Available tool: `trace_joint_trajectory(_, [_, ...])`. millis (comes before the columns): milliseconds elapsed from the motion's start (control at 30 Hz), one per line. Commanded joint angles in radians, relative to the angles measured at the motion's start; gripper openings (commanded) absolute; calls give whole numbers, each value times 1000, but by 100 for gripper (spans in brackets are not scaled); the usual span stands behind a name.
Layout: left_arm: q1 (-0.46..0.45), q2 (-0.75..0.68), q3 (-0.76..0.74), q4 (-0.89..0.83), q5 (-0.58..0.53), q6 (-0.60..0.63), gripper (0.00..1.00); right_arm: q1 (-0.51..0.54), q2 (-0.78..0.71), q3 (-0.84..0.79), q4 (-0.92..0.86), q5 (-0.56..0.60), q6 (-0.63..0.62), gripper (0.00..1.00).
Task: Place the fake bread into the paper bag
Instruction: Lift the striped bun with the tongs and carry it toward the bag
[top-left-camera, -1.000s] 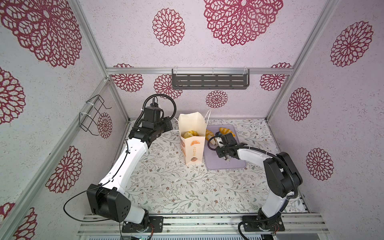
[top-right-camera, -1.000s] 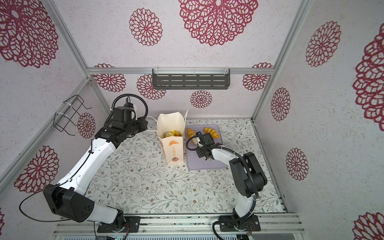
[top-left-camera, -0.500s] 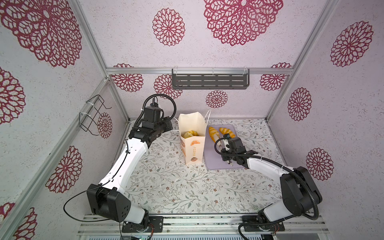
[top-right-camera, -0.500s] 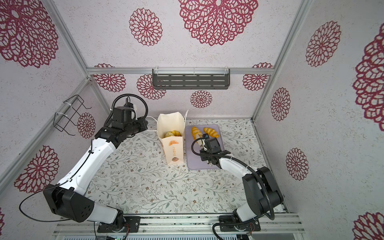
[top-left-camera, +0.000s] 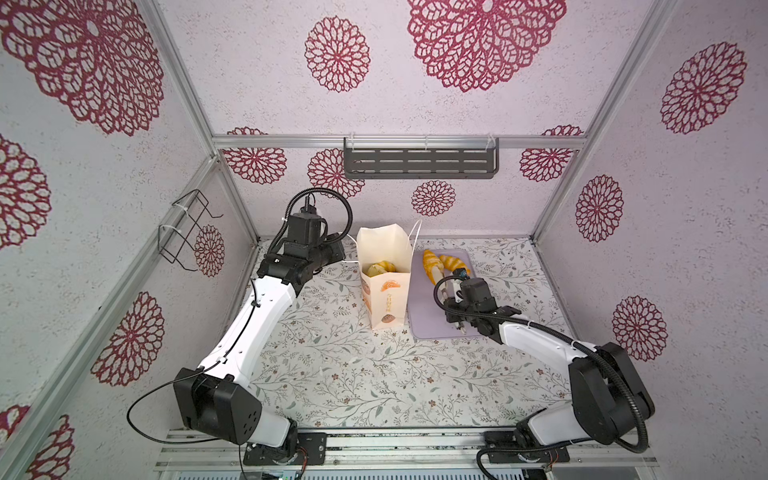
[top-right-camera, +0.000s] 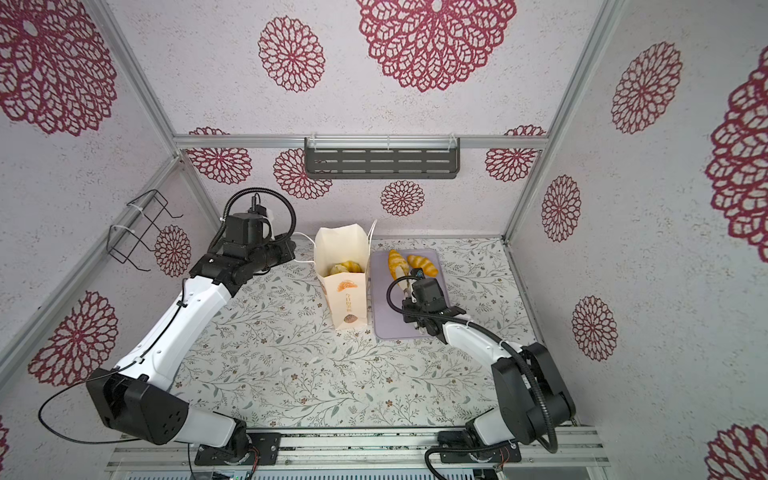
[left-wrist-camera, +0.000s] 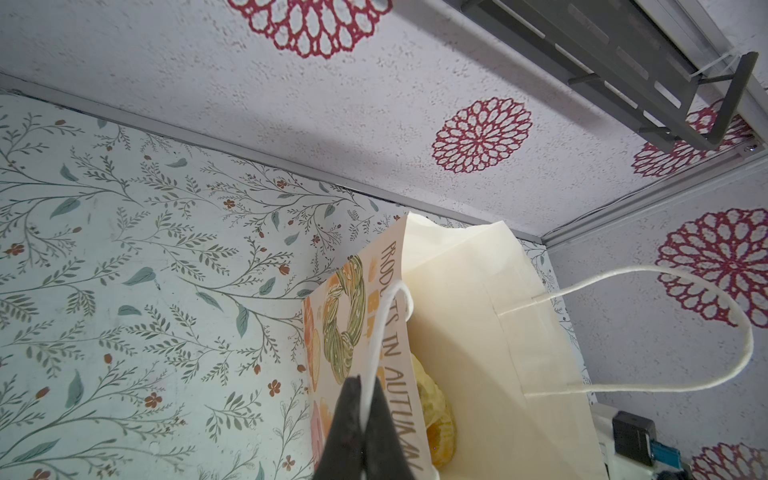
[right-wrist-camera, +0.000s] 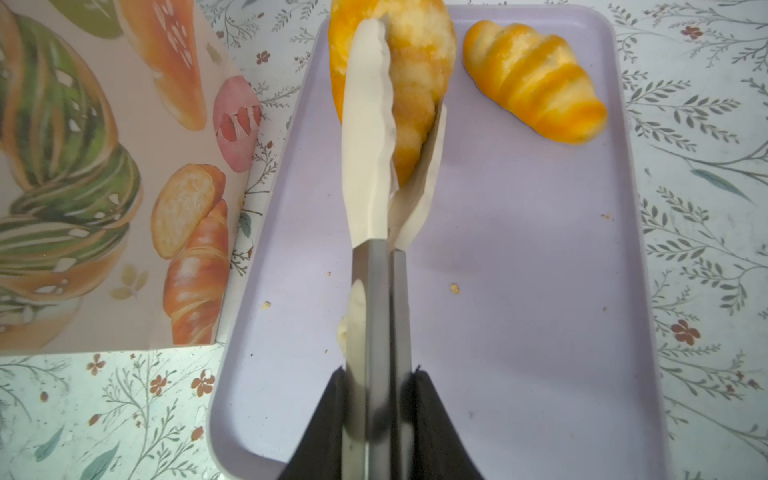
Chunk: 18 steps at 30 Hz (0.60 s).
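Bread (right-wrist-camera: 419, 79) in play rn is a striped golden piece at the far end of the tray (right-wrist-camera: 519, 291), caught btw the cream tips of the tongs (right-wrist-camera: 370, 158). Lifted or resting on the tray? Can't tell. A second roll (right-wrist-camera: 536, 83) lies just beside it on the tray, not touching. Bagged bread (top-left-camera: 380, 268) shows down inside the bag (top-left-camera: 386, 303). The bag stands upright on the worktop (top-left-camera: 332, 361) right next to the tray; touching or not, can't say.

Right pincer (right-wrist-camera: 378, 374) is clenched on the metal arms of the tongs, so its hold on the bread is 2nd-hand. Left pincer (left-wrist-camera: 365, 386) is clamped tight on the bag's cord (left-wrist-camera: 388, 320), prob to keep the mouth open and the bag steady.

Handling, imo: it looks light and squishy, foam-ish, w/ a glossy skin, so prob a bit slippery. The tips seem to sit along its sides from the narrower end. I'd rather have them across the fat middle, bc a tapered end can squirt out when squeezed. No need to crush it, just enough to dent. The bag is thin paper, so it'll tip or crumple if the tongs knock the rim. Best to come in from above the mouth and let go low, over the pieces already in there.
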Motion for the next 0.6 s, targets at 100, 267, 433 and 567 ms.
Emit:
trace_joint_trajectory(100, [2, -11, -2, 25, -10, 7, 0, -3, -107, -31, 90, 6, 73, 1])
trace_joint_trajectory(267, [2, -11, -2, 26, -5, 4, 0, -3, -158, -61, 101, 5, 98, 0])
trace_joint_trajectory(433, [2, -12, -2, 26, -5, 4, 0, -1, -215, -77, 100, -6, 141, 0])
trace_joint_trajectory(567, [2, -13, -2, 26, -2, 4, 0, -1, -261, -84, 100, 5, 163, 0])
